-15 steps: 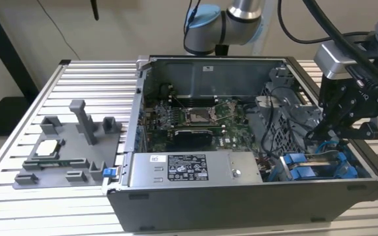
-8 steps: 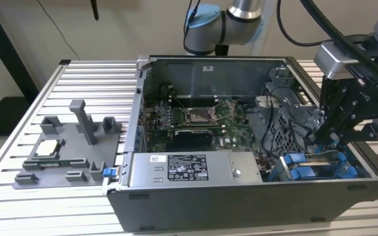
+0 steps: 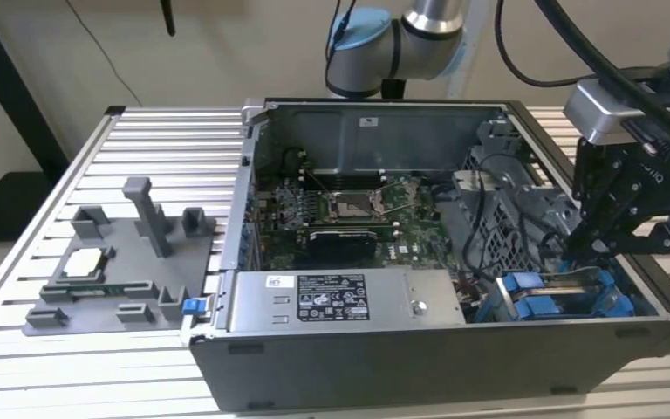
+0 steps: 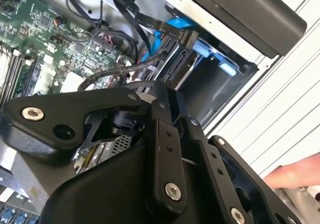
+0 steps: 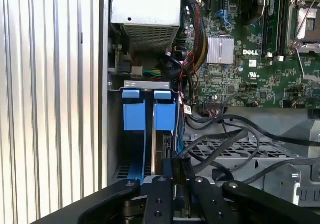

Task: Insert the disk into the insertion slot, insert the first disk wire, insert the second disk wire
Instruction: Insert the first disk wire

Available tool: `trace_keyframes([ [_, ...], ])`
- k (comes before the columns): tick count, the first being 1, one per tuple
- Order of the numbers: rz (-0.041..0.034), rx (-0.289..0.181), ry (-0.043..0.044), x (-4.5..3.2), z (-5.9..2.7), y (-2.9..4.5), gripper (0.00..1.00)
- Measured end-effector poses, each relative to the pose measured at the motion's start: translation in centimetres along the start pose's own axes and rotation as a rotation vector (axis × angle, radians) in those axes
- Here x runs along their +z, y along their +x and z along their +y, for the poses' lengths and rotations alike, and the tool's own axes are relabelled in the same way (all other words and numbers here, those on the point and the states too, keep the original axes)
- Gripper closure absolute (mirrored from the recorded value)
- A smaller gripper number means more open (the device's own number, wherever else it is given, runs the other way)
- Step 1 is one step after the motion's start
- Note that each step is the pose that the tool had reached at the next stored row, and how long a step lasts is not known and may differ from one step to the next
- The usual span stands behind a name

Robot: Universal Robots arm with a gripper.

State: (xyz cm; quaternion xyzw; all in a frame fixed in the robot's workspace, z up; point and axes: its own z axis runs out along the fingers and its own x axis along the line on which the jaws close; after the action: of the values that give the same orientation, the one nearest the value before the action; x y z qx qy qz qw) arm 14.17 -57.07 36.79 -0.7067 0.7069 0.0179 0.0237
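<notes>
Above the drive cage (image 3: 504,223), exterior view, the end effector (image 3: 579,249) hangs, grip impossible to tell; second wrist view, a black wire (image 4: 150,20) appears to reach the disk (image 4: 207,49); first wrist view, disk looks seated, wiring likely unfinished

Gripper (image 3: 588,247) low — nose downward

The bench (image 3: 137,140) is ribbed bare aluminium with a satin sheen, and the fixture (image 3: 137,253) on it looks like matt grey plastic. The computer case (image 3: 428,367) is dark grey painted metal, the power supply box (image 3: 347,301) smooth plain sheet metal with a paper sticker, and the drive cage (image 5: 240,151) perforated grey metal. The disk carrier (image 5: 165,116) is smooth bright blue plastic, the circuit board (image 5: 240,79) glossy green, and the tool (image 5: 176,173) matt black.
</notes>
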Motion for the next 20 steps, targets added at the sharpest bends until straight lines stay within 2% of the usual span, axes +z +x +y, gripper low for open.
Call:
trace_keyframes([
  [12,0.0007,0.000,0.0008,0.97,-1.44,0.06,1.00],
  [20,0.0010,-0.001,0.0011,1.51,-1.57,0.14,1.00],
])
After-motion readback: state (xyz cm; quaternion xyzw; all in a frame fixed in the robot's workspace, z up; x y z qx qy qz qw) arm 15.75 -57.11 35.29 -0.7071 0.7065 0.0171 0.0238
